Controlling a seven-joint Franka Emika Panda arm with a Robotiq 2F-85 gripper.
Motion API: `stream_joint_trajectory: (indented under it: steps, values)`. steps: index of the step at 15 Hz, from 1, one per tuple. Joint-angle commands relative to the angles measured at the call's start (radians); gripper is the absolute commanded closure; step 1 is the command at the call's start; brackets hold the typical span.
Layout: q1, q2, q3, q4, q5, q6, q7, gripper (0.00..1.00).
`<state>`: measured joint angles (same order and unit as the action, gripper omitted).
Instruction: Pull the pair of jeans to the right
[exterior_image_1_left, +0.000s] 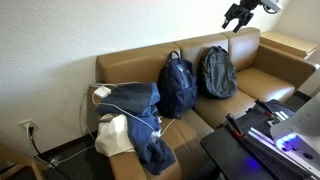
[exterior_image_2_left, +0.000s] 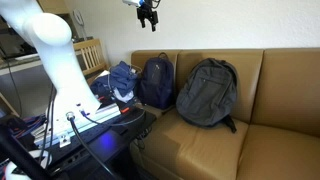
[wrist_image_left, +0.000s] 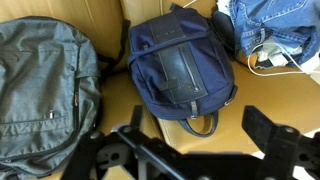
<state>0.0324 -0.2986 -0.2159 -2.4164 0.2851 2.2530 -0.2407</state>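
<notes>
The blue jeans are heaped over one end of the tan sofa and hang down its front. They also show in an exterior view and at the top right of the wrist view. A white cable lies over them. My gripper is open and empty, high in the air above the sofa back, well away from the jeans. It shows at the top of an exterior view, and its fingers spread wide in the wrist view.
A navy backpack and a grey backpack lean against the sofa back between the gripper and the jeans. A white cloth hangs beside the jeans. Black equipment stands in front of the sofa. A wooden table stands beside it.
</notes>
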Motion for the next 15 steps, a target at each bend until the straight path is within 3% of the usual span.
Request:
stream_joint_trajectory:
  steps: [1, 4, 9, 11, 12, 15]
  values:
    - [-0.025, 0.002, 0.023, 0.002, 0.008, -0.003, -0.006, 0.0]
    - [0.004, 0.142, -0.022, 0.232, 0.08, -0.156, -0.151, 0.0]
    - [-0.048, 0.298, -0.017, 0.523, 0.07, -0.45, -0.378, 0.0]
    - [-0.073, 0.339, 0.001, 0.58, 0.077, -0.442, -0.457, 0.0]
    - [-0.077, 0.271, 0.019, 0.496, 0.071, -0.414, -0.386, 0.0]
    - [-0.092, 0.324, 0.027, 0.555, 0.069, -0.416, -0.426, 0.0]
